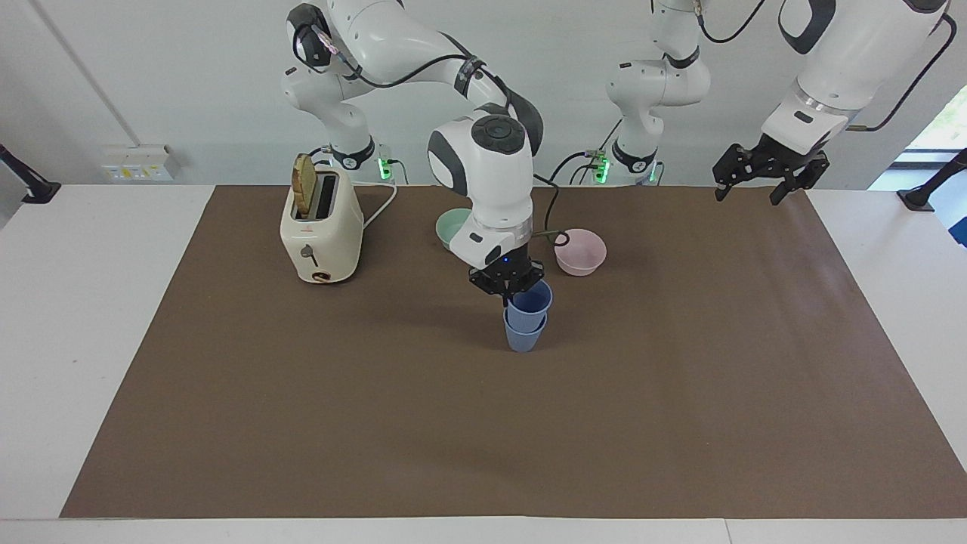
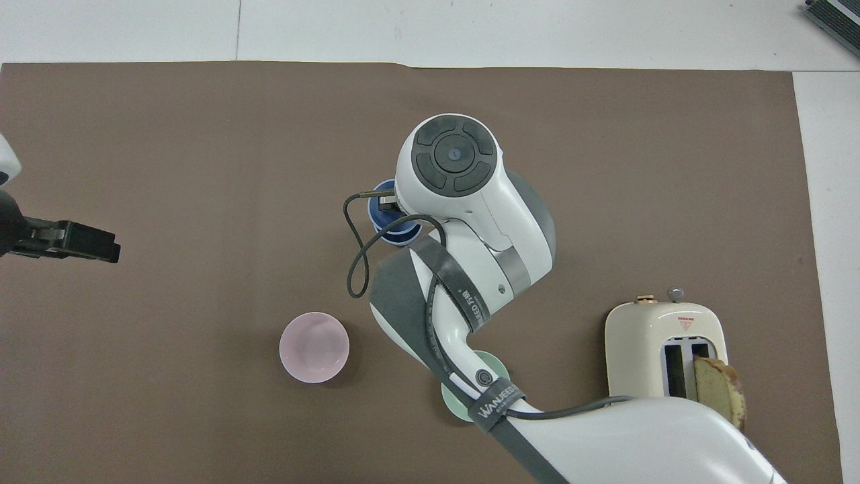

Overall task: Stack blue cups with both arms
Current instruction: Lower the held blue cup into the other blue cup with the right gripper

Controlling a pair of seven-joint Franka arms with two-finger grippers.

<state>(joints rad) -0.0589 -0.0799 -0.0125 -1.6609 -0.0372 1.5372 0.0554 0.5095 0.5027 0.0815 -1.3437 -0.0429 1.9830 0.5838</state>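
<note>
Two blue cups stand near the middle of the brown mat. The upper blue cup [image 1: 529, 297] sits nested in the lower blue cup [image 1: 524, 338]. My right gripper [image 1: 508, 282] is shut on the upper cup's rim, on the side nearer to the toaster. In the overhead view the right arm's wrist covers most of the cups [image 2: 385, 216], and only their rim edge shows. My left gripper [image 1: 761, 181] waits open and empty in the air over the mat's edge at the left arm's end; it also shows in the overhead view [image 2: 74, 240].
A pale pink bowl [image 1: 580, 251] and a mint-green bowl [image 1: 452, 225] stand nearer to the robots than the cups. A cream toaster [image 1: 321, 230] with a slice of toast in it stands toward the right arm's end, its white cord trailing toward the robots.
</note>
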